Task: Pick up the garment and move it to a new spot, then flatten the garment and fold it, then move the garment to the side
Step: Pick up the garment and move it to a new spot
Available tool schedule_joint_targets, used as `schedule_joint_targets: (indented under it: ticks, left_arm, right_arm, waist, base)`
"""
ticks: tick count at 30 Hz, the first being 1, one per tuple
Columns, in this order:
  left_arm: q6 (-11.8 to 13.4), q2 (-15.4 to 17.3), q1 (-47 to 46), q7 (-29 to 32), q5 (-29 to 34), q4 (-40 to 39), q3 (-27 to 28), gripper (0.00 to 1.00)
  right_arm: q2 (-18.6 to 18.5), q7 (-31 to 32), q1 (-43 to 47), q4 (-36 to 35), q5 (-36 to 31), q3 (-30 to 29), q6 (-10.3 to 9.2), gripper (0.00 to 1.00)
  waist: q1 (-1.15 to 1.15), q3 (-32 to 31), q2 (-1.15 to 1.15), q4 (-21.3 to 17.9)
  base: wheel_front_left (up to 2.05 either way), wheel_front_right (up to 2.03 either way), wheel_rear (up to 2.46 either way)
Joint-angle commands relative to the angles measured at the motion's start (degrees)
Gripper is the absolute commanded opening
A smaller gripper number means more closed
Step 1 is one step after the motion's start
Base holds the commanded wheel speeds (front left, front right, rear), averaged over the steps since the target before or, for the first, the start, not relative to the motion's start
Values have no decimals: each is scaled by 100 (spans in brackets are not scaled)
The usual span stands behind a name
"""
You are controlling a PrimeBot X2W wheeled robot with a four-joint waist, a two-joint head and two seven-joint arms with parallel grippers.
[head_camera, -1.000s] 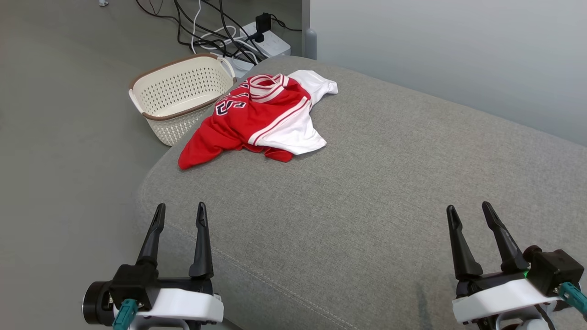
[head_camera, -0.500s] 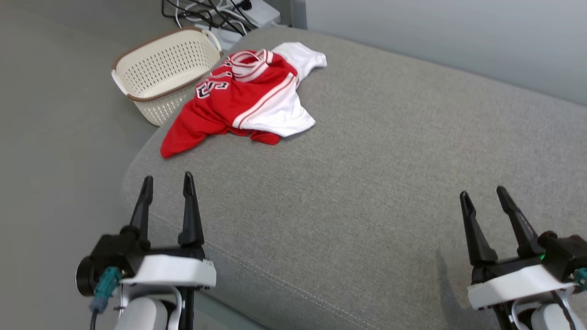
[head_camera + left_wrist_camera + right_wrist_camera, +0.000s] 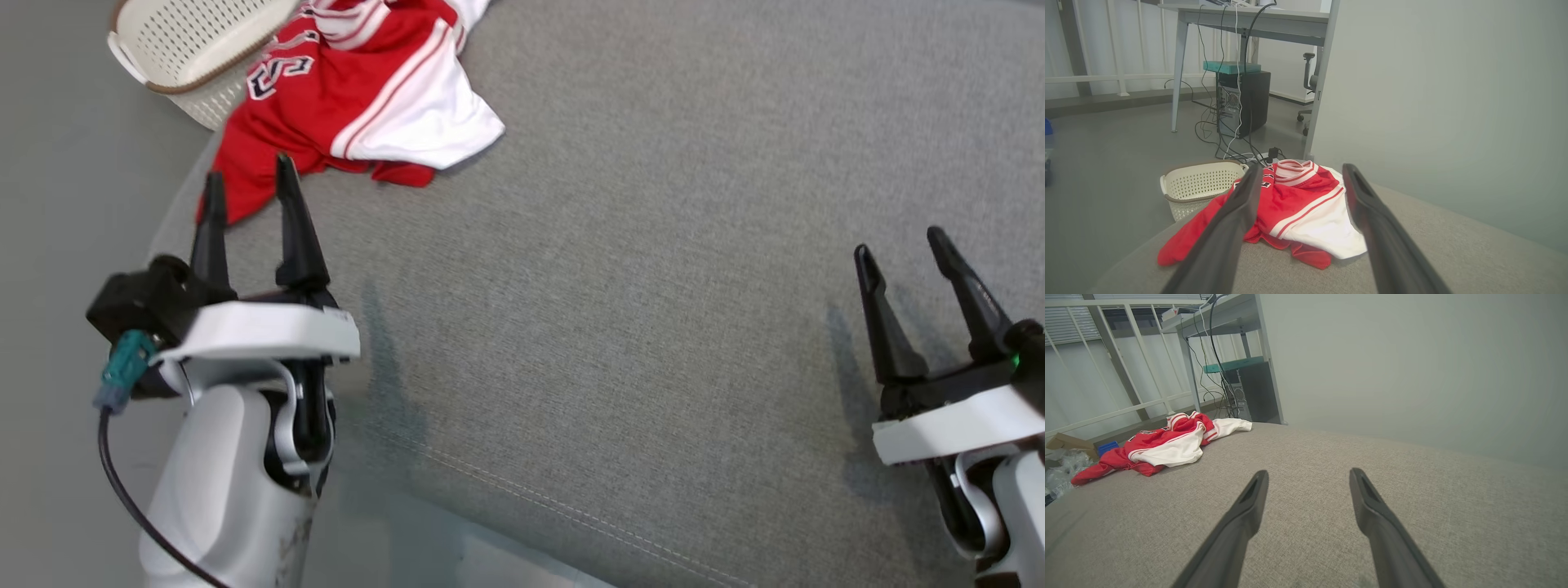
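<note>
The garment is a red and white jersey with dark lettering, lying crumpled at the far left corner of the grey cushion. It also shows as the jersey ahead of the left fingers and as the jersey far off to the left in the right wrist view. My left gripper is open and empty, its tips just short of the red sleeve end. Over the cushion's right side my right gripper hangs open, holding nothing, well away from the garment.
A cream perforated basket stands on the floor against the cushion's far left corner, right beside the garment. Cables, a computer tower and a desk lie beyond it. A grey wall backs the cushion.
The head camera has tilted down and forward, so the garment and basket slid to the top of the picture. My left gripper now reaches close to the red sleeve. Both grippers stay open.
</note>
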Motion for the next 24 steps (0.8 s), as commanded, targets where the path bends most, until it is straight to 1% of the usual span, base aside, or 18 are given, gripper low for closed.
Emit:
schedule_joint_targets:
  ticks: [1,6,11,17,21,24]
  left_arm:
    - [63,153,-231,-33,-69,-66,228,100]
    - [95,153,-877,-33,-177,509,375,100]
    - [13,153,-1517,-33,-214,1306,503,100]
    - [-144,153,-2260,-33,-180,2494,618,100]
    - [-168,169,-2682,-33,-103,3350,739,100]
    - [-243,213,-2968,-33,-94,3951,776,100]
  right_arm:
    - [-71,-35,-101,-178,-70,134,0,100]
    - [-232,-35,-318,-212,-61,167,0,100]
    - [-358,-35,-470,-247,-56,221,0,100]
    - [-506,-35,-509,-353,-28,248,0,100]
    - [-592,-33,-531,-434,-7,281,0,100]
    - [-632,-13,-565,-489,9,312,0,100]
  waist:
    - [0,280,0,-147]
    - [0,619,0,-301]
    - [0,867,0,-484]
    - [0,1128,0,-631]
    - [0,1253,0,-697]
    - [0,1320,0,-748]
  base:
    - [0,0,0]
    - [0,0,0]
    - [0,0,0]
    - [0,0,0]
    - [0,0,0]
    - [0,0,0]
